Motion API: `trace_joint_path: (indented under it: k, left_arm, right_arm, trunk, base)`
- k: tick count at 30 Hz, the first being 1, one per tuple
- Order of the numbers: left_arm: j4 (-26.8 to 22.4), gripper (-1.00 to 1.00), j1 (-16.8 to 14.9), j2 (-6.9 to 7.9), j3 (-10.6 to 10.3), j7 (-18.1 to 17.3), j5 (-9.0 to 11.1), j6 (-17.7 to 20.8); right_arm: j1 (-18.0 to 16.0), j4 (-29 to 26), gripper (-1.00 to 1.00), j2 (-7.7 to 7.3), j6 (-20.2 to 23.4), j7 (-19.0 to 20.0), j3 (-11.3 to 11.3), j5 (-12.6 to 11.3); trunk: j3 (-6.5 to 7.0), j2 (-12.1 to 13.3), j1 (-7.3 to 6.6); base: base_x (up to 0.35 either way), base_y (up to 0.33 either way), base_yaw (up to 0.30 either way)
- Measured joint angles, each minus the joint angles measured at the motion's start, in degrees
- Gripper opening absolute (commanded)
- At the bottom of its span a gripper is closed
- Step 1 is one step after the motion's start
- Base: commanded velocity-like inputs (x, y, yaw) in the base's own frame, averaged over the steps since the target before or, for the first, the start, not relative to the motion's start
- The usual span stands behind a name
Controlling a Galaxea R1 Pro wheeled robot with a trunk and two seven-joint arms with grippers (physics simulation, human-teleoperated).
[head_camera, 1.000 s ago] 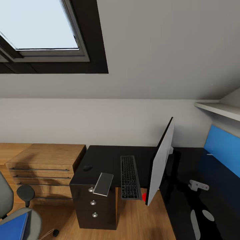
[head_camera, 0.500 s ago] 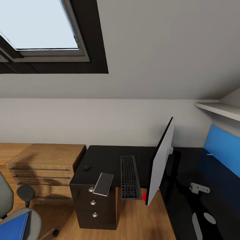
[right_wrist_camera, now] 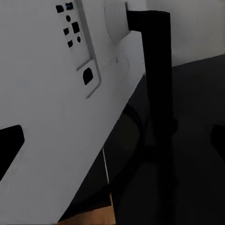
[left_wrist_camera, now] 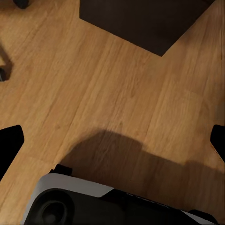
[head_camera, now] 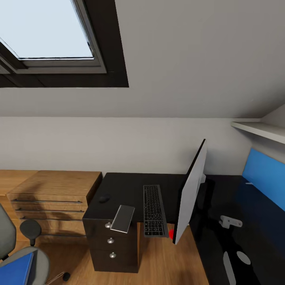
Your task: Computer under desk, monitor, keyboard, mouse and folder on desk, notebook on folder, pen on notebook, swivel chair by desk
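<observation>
The glossy black desk (head_camera: pixel 122 186) carries the monitor (head_camera: pixel 192 194), seen edge-on, with the keyboard (head_camera: pixel 153 209) to its left. The mouse (head_camera: pixel 104 199) lies near the desk's left end. The notebook (head_camera: pixel 123 218) overhangs the front edge above the drawers. At the lower left stands the swivel chair (head_camera: pixel 37 263) with the blue folder (head_camera: pixel 16 271) on its seat. My right gripper (right_wrist_camera: pixel 112 140) is open behind the monitor (right_wrist_camera: pixel 51 117), close to its stand (right_wrist_camera: pixel 159 84). My left gripper (left_wrist_camera: pixel 112 140) hangs open over the wooden floor (left_wrist_camera: pixel 117 93). The pen and computer are out of view.
A light wooden dresser (head_camera: pixel 55 192) stands left of the desk. A blue wall panel (head_camera: pixel 263 178) and a white shelf (head_camera: pixel 261 130) are at the right. Pale shapes (head_camera: pixel 231 221) show on the desk's right wing. The drawer unit (left_wrist_camera: pixel 140 21) and my base (left_wrist_camera: pixel 93 201) appear in the left wrist view.
The pale shapes on the desk's right wing have shifted slightly left. The desk's things and the chair have not moved.
</observation>
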Motion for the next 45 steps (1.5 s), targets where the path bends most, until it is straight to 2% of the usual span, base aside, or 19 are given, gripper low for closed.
trace_joint_path:
  k: [5, 12, 45]
  left_arm:
    - [0.0, 1.0, 0.0, -0.21, -0.1, 0.0, -0.1, -0.1]
    - [0.0, 1.0, 0.0, -0.18, -0.2, 0.0, -0.2, -0.1]
    - [0.0, 1.0, 0.0, 0.22, -0.1, 0.0, -0.1, -0.1]
  right_arm:
    - [-0.5, -1.4, 1.0, 1.55, 0.1, 0.0, 0.0, -0.4]
    - [-0.7, -0.2, 1.0, 1.48, 1.9, 0.1, 0.0, -0.4]
    - [-0.6, 0.2, 1.0, 1.51, 1.7, -0.3, -0.2, -0.3]
  trunk:
    - [0.0, 0.0, 0.0]
    - [0.0, 0.0, 0.0]
    - [0.0, 0.0, 0.0]
  base:
    - [0.0, 0.0, 0.0]
    - [0.0, 0.0, 0.0]
    - [0.0, 0.0, -0.002]
